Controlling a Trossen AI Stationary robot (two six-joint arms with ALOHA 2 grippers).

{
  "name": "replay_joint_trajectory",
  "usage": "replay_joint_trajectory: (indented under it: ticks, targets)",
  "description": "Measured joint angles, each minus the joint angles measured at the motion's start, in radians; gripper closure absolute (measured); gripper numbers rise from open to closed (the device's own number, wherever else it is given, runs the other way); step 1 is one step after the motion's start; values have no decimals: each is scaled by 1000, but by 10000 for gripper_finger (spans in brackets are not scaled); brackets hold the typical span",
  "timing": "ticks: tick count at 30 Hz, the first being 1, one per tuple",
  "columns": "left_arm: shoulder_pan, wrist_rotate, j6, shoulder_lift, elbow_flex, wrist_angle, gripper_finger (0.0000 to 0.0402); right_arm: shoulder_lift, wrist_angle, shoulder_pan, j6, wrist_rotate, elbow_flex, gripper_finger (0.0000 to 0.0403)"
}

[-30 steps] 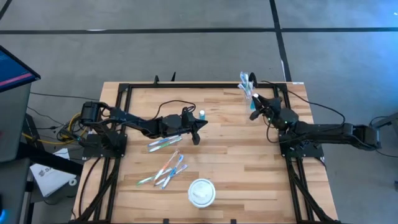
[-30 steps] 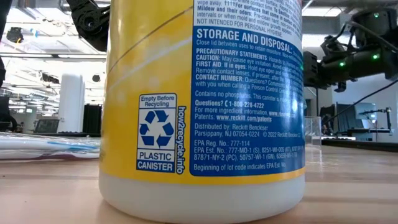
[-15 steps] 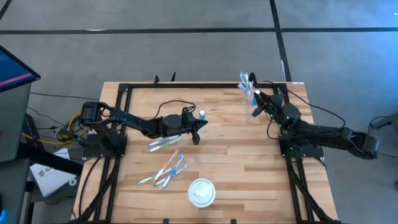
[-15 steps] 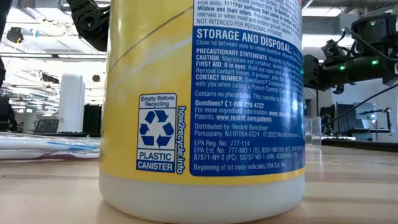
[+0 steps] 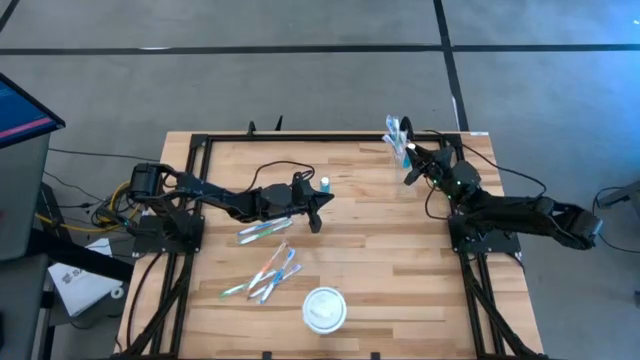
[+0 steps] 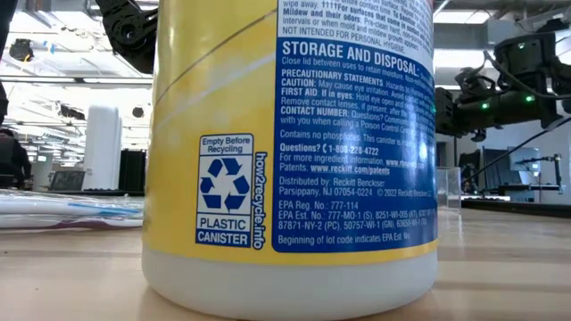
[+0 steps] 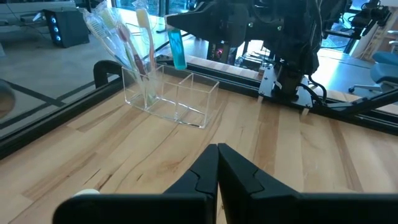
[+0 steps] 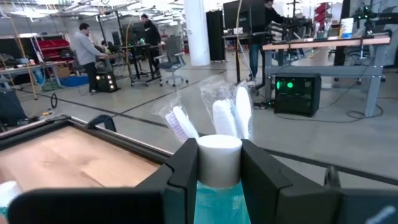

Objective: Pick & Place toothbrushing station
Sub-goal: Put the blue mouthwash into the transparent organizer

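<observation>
At the table's near edge a white disc (image 5: 324, 308) lies beside loose toothbrushes (image 5: 268, 272), with two more (image 5: 262, 231) just below the left gripper (image 5: 318, 216), which hovers mid-table with its jaws closed on nothing. A second small tube (image 5: 324, 184) stands upright just beyond it. Farther off, at the back right corner, the right gripper (image 5: 411, 172) grips a blue tube (image 7: 176, 48) (white cap (image 8: 219, 160) between the fingers) above the clear holder (image 7: 169, 95), where wrapped toothbrushes (image 7: 122, 38) stand.

Yellow canister (image 6: 294, 152) label: "STORAGE AND DISPOSAL", "PLASTIC CANISTER", "Reckitt Benckiser".
</observation>
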Motion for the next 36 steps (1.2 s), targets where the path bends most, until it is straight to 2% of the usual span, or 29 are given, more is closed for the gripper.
replay_joint_trajectory:
  ticks: [12, 28, 36]
  targets:
    - [0, 0, 0, 0, 0, 0, 401, 234, 216, -55, 33, -72, -1, 321]
    - [0, 1, 0, 0, 0, -1, 401, 563, 536, -57, 51, -100, -3, 321]
    - [0, 1, 0, 0, 0, -1, 401, 700, 629, -57, 52, -105, -2, 321]
